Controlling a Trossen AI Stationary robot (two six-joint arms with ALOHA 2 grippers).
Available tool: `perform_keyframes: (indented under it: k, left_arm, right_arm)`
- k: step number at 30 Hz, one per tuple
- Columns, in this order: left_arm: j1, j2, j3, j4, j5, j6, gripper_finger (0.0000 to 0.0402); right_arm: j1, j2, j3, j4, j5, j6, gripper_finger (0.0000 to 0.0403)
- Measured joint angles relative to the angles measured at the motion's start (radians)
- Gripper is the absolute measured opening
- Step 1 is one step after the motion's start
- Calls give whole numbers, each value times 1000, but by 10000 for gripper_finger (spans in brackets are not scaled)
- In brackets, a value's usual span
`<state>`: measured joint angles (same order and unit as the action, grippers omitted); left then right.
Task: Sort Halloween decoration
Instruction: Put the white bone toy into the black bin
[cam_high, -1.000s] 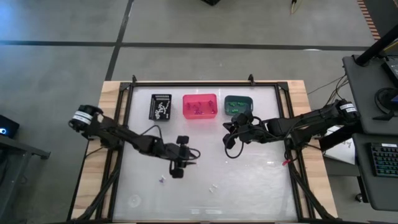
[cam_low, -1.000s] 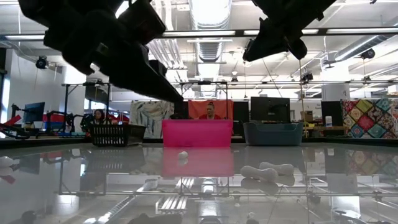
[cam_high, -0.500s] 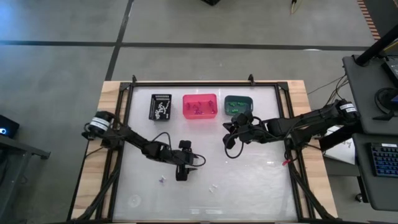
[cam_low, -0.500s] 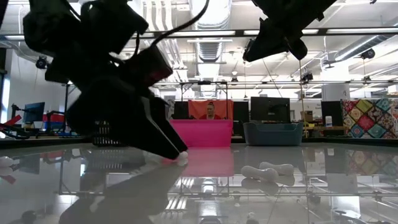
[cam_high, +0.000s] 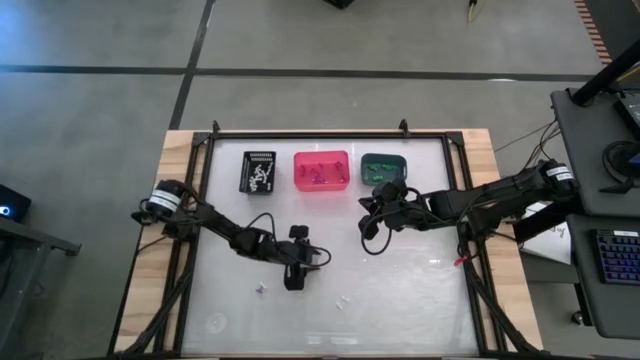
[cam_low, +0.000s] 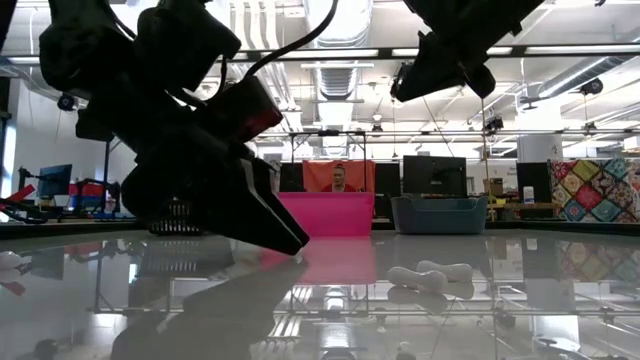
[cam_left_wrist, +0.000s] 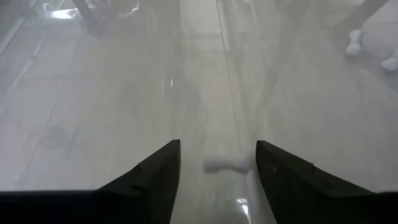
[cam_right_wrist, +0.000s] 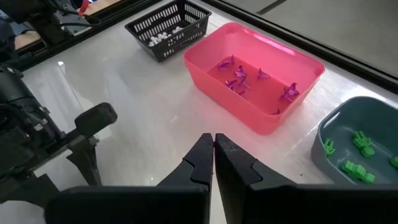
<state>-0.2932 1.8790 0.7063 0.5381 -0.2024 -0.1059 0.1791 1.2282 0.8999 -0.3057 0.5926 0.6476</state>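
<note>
Robotics lab or workshop, open-plan. Exposed ducts and strip lights overhead. Glass-topped table on a wooden frame, standing on a bare concrete floor marked with dark lines. Beyond the table's far edge: monitors on benches, a person seated at one. A desk with a keyboard sits off the table's right edge. A patchwork quilt hangs at the room's far right.

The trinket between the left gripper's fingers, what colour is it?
White; the trinket shows best in the left wrist view.
</note>
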Motion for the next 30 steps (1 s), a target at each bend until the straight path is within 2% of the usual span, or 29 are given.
perform_keyframes:
  k: [14, 24, 30]
  left_arm:
    - [0, 0, 0, -18, 3, 0, 110]
    - [0, -6, -2, -18, 3, 0, 95]
    - [1, -81, -2, -85, 2, 0, 95]
  right_arm:
    - [0, 0, -23, 1, 0, 36, 9]
    - [0, 0, -23, 1, 1, 35, 9]
    - [0, 0, -23, 1, 0, 35, 9]
